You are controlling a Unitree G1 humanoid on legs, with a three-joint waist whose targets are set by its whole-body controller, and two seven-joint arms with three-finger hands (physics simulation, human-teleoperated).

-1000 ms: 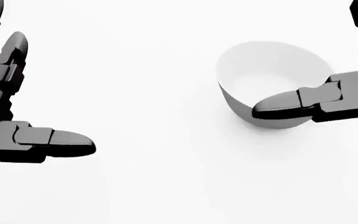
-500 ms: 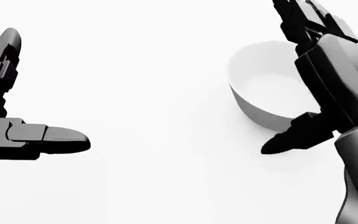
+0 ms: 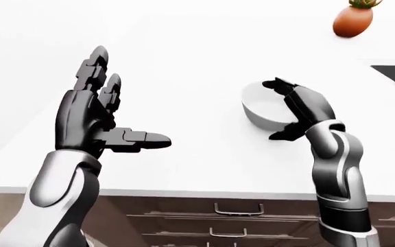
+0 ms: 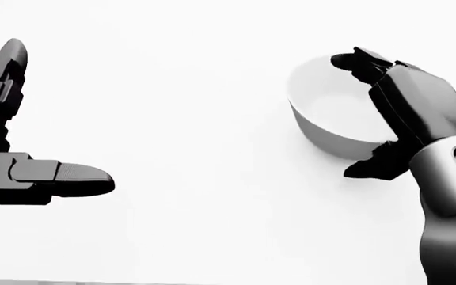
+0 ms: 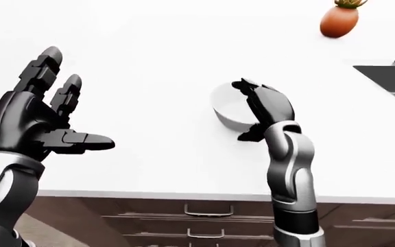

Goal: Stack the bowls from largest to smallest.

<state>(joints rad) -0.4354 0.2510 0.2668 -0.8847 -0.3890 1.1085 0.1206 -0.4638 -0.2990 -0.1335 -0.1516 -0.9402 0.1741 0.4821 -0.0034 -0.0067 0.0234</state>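
Cupping white bowl [image 4: 323,113], right hand [image 4: 406,119]; left hand [image 3: 91,116] spread

Very bright, flat, even light; no clear source direction. White counter [image 3: 184,31] nearly overexposed, no texture, edges toward top melt into white. White bowl [image 4: 323,113] low contrast against counter; outer wall shaded grey, only faint soft shadow beneath it in head view. Right hand [image 4: 371,113] and left hand [image 3: 108,121] render deep black, finger joints hard to read in head view. Soft highlights on grey forearms. Slight softness overall, no motion blur, no edge distortion visible.
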